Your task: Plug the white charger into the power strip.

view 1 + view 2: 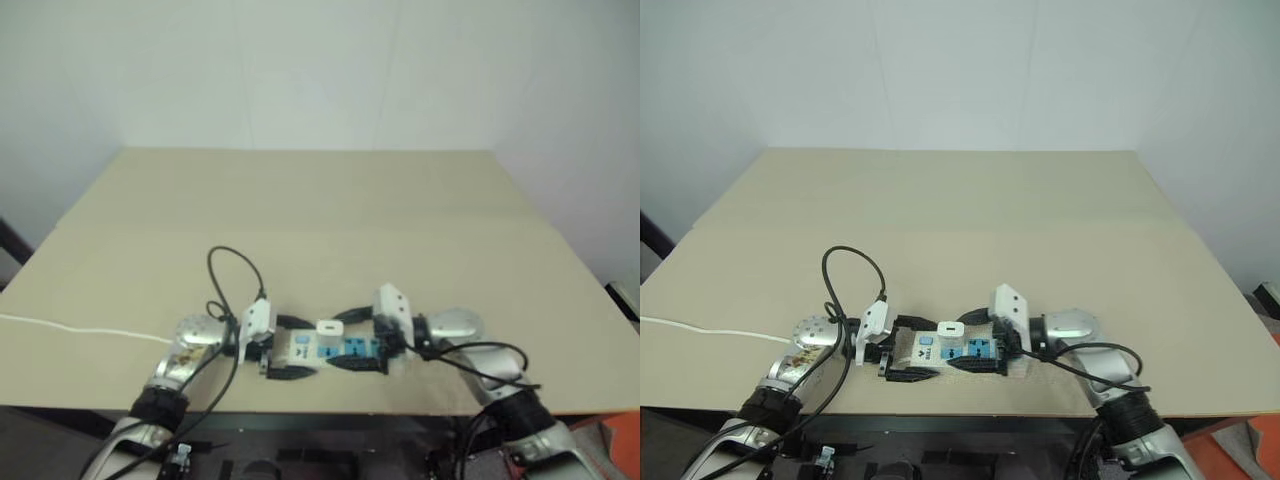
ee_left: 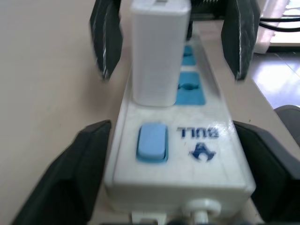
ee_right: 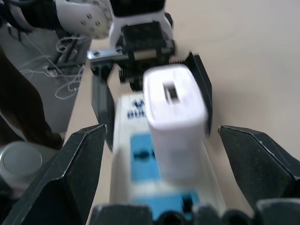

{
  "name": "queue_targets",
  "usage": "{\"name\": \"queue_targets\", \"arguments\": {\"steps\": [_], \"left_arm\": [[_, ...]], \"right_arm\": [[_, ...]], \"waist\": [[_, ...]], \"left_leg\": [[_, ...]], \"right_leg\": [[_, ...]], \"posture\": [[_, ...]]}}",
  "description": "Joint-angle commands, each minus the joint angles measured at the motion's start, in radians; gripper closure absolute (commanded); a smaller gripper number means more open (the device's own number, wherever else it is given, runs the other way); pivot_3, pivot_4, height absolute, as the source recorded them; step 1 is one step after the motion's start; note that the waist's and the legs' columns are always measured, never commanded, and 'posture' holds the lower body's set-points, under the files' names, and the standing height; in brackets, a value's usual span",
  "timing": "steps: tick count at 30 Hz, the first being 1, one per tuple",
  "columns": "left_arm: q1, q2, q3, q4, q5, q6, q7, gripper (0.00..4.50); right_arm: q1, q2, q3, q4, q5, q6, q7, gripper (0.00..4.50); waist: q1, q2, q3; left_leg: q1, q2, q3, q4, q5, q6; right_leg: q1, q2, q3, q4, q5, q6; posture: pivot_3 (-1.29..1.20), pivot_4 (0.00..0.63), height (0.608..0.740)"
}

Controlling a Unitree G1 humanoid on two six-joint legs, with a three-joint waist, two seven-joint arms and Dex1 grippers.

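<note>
The power strip [image 1: 335, 349] lies near the front edge of the bench [image 1: 320, 215]. The white charger [image 2: 158, 51] stands upright in it, seated in the socket next to the blue switch [image 2: 152, 141]. The left hand [image 2: 178, 173] is spread around the strip's switch end, fingers on either side. The right hand [image 3: 157, 164] is spread around the opposite end, clear of the charger.

White charger [image 2: 159, 51], blue-socketed white strip [image 2: 197, 154]
</note>
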Motion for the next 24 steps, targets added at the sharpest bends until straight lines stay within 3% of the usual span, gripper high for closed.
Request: {"name": "queue_targets", "arguments": {"steps": [1, 6, 13, 19, 24], "left_arm": [[-0.002, 0.014, 0.041, -0.068, -0.037, 0.03, 0.009, 0.03], [0.01, 0.087, 0.097, -0.304, -0.135, 0.138, 0.001, 0.03], [0.085, 0.314, 0.234, -0.57, -0.312, 0.383, -0.032, 0.03], [0.171, 0.451, 0.41, -0.506, -0.295, 0.396, 0.006, 0.03], [0.25, 0.475, 0.472, -0.482, -0.277, 0.383, 0.03, 0.03]], "right_arm": [[0.003, -0.042, -0.067, -0.071, 0.051, 0.028, 0.012, 0.0], [-0.004, -0.09, -0.117, -0.104, 0.077, 0.052, 0.011, 0.0], [0.083, -0.263, -0.27, -0.211, 0.168, 0.08, 0.071, 0.0], [0.173, -0.403, -0.455, -0.225, 0.245, 0.108, 0.099, 0.0], [0.239, -0.452, -0.527, -0.217, 0.263, 0.107, 0.111, 0.0]], "waist": [[0.001, 0.0, 0.0], [0.002, 0.0, 0.006], [0.004, 0.0, 0.016], [0.003, 0.001, 0.023], [0.005, 0.001, 0.024]], "left_leg": [[-0.002, 0.0, 0.0, 0.0, 0.0, 0.0], [-0.013, 0.0, 0.0, 0.001, 0.0, 0.0], [-0.013, 0.0, 0.0, 0.001, 0.0, 0.0], [-0.012, 0.001, 0.001, 0.001, 0.0, 0.0], [-0.013, 0.001, 0.001, 0.001, 0.0, 0.0]], "right_leg": [[-0.002, 0.0, 0.0, 0.0, 0.0, 0.0], [-0.012, 0.0, 0.0, 0.002, 0.001, -0.001], [-0.012, 0.0, 0.0, 0.001, 0.0, 0.0], [-0.012, 0.0, 0.0, 0.001, 0.0, 0.0], [-0.012, 0.0, 0.0, 0.0, 0.0, -0.001]], "posture": [[0.0, 0.15, 0.74], [0.0, 0.15, 0.74], [0.0, 0.15, 0.74], [0.0, 0.15, 0.74], [0.0, 0.15, 0.74]]}}
